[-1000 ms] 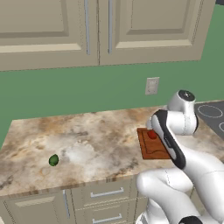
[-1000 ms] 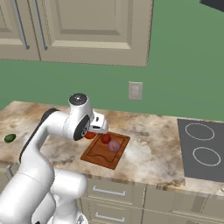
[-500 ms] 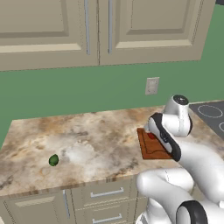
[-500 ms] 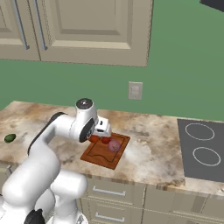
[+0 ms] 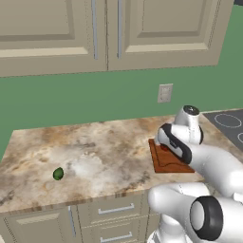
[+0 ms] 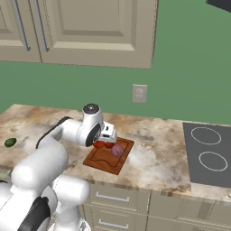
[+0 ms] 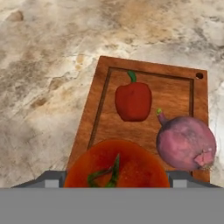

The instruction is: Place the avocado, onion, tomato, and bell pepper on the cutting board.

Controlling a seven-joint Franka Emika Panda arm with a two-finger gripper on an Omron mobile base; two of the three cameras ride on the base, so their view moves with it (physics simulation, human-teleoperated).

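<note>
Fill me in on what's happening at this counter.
A white robot arm is loading vegetables onto the cutting board. The bell pepper and onion already lie on it. The gripper hangs over the board with the tomato right between its fingers, either held or just let go. The avocado lies far off on the counter, not yet fetched.

Worktop (image 5: 104,152): mottled beige-brown stone under me, crossing the middle of both base views.
Cutting board (image 6: 100,160): flat on my worktop, centre of the right base view, right of centre in the left base view.
Avocado (image 5: 58,174): bare on the worktop, lower left of the left base view, well apart from the board.
Cooktop (image 6: 207,154): dark panel set into the worktop, right edge of the right base view.
</note>
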